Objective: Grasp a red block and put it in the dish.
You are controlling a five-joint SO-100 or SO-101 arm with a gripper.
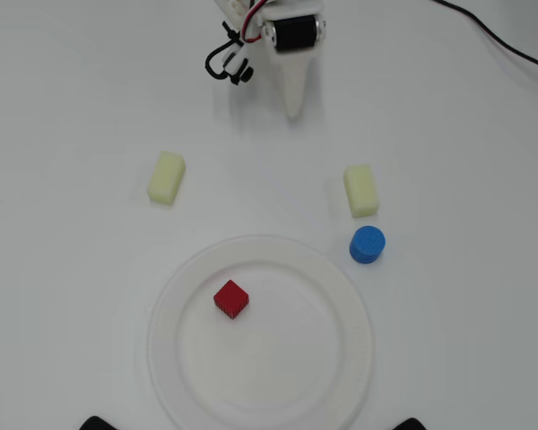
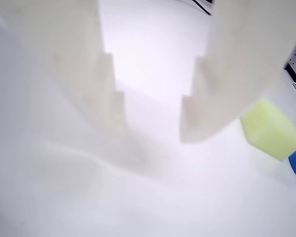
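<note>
White tabletop is showing the red block lying inside the dish at lower centre of the overhead view, placing apparently done, gripper sitting at upper centre, fingers apart and holding nothing

My fingers look matt white plastic; the dish is smooth, faintly glossy white, the yellow blocks foam-like, the table matt white.
</note>
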